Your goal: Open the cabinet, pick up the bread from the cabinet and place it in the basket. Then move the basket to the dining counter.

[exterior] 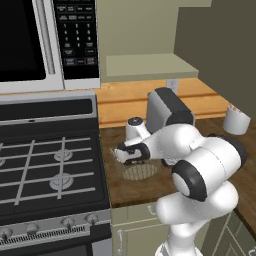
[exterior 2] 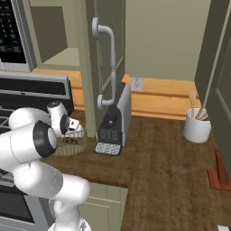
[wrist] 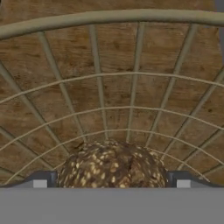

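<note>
Hand (wrist: 111,181) poised low inside the basket (wrist: 109,78), its two dark finger tips (wrist: 40,180) set wide, one on either side of the bread (wrist: 113,168). Tips flank the loaf near its widest part; contact cannot be confirmed, so no firm grip is recorded, jaws fully spread. Bread is a round dark-brown lump with pale seed flecks, seen against the tan wire mesh of the basket, with brown wood grain visible through the wires. From the left base view, the basket (exterior: 136,169) stands on the short brown counter (exterior: 150,182) just right of the stove (exterior: 47,170), and the hand (exterior: 122,154) reaches down into its rim. From the right base view, the basket (exterior 2: 72,142) sits left of a grey appliance (exterior 2: 115,122), with the hand (exterior 2: 72,124) over its top. Cabinet (exterior 2: 97,49) door stands swung out toward the camera, its long silver bar handle (exterior 2: 109,63) upright above the appliance. A white cup (exterior 2: 197,125) holding wooden utensils sits well apart to the right on the counter. Microwave (exterior: 47,40) hangs above the stove.
</note>
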